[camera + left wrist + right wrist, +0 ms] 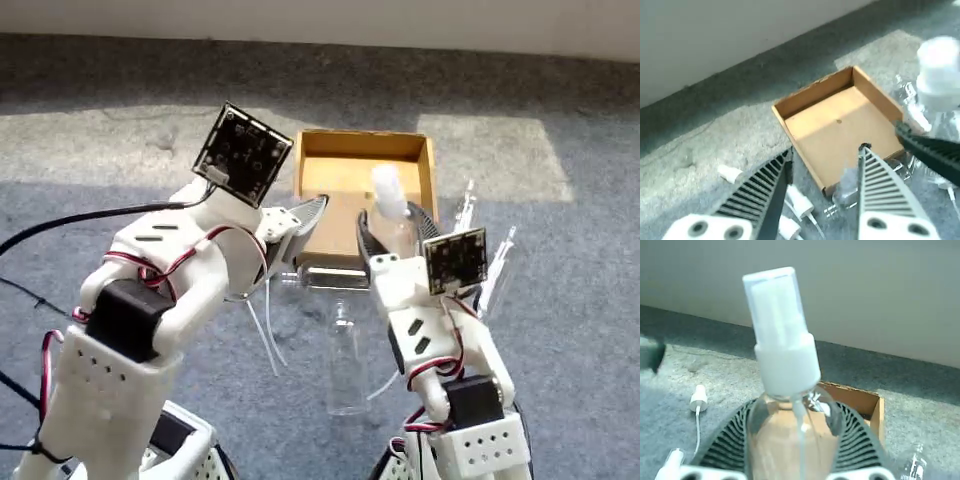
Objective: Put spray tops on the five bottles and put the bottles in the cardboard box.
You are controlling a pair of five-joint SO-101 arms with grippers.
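The right gripper (pixel 795 412) was clamped on a clear bottle (pixel 785 450), its two ribbed jaws pressed against the bottle's sides. The bottle's long axis ran along the jaws, and its white spray top (pixel 782 335) pointed away from the wrist. Its base was cut off at the edge of the right wrist view. In the high view the bottle was over the near right part of the cardboard box (pixel 840 135), the top aimed toward the box's far wall. The left gripper (pixel 825 152) was partly open with nothing between its jaws, just over the box's near left corner. A second bottle (pixel 345 360) without a top lay on the grey carpet (pixel 120 150) between the arms, neck toward the box. Further clear bottles (pixel 500 262) lay to the right, their outlines hard to make out. Loose spray tops (pixel 730 174) lay left of the box
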